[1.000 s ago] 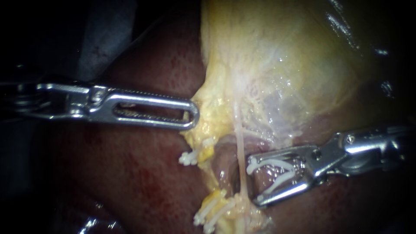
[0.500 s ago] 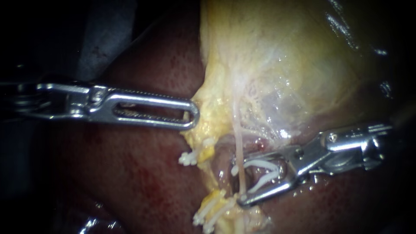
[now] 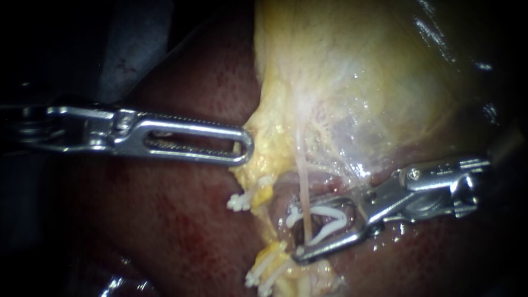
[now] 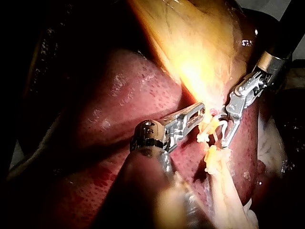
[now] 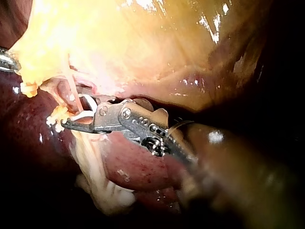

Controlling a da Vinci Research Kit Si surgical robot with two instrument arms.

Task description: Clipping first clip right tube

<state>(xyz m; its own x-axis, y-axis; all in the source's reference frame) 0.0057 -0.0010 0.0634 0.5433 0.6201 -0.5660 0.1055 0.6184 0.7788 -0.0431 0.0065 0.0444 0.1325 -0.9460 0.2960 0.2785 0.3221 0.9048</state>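
The thin pale right tube (image 3: 303, 184) runs down from the yellow gallbladder (image 3: 357, 82) to fatty tissue below. My right instrument (image 3: 295, 234) holds an open white clip (image 3: 329, 215) between its spread jaws, and the clip's two legs straddle the tube. In the right wrist view the same jaws (image 5: 76, 119) reach the tube from the side. My left instrument (image 3: 245, 148) is shut on the gallbladder's yellow edge, left of the tube, and also shows in its wrist view (image 4: 200, 110).
Two sets of white clips (image 3: 242, 201) (image 3: 267, 270) sit on the yellow strand left of the tube. Dark red liver (image 3: 181, 220) lies under and around everything. The right instrument's jaws (image 4: 224, 138) are close beside the left one's.
My right instrument has slid left with its clip, so the clip's legs now lie on both sides of the tube. The left instrument has not moved.
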